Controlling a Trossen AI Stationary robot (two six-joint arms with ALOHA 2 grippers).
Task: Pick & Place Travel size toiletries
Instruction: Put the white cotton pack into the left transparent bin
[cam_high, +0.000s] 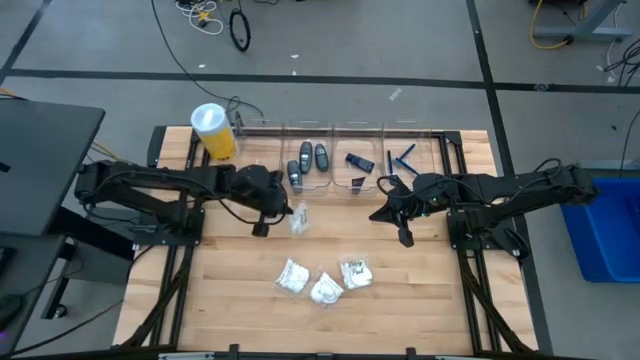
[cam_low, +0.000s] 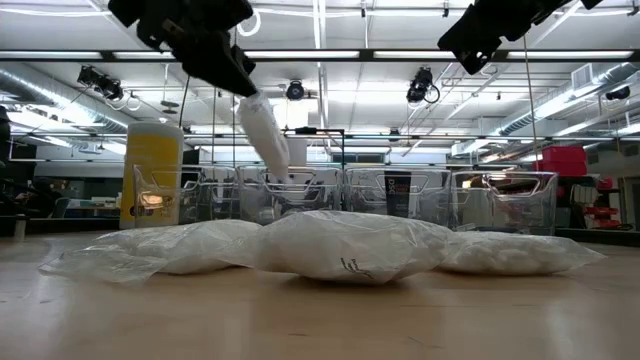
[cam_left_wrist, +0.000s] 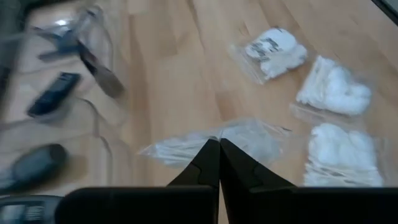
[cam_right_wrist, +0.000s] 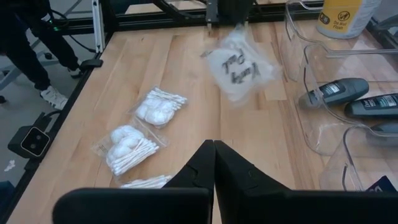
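My left gripper is over the table's middle, shut on a white plastic packet that hangs below it. Three more packets of white pieces lie flat on the near half of the table. Dark grey oval pieces, a rectangular piece and blue razors lie in clear bins along the far edge. My right gripper hovers shut and empty to the right of the held packet, raised above the table. My left gripper pinches the packet's clear plastic edge between its two fingers, at the top of the packet. The packet is lifted clear of the table and hangs tilted below the fingers.
A row of clear bins lines the far edge, with a tall yellow cylinder at its left end. Bare wood lies between the bins and the three lying packets. Arm bases stand at the left and right table edges.
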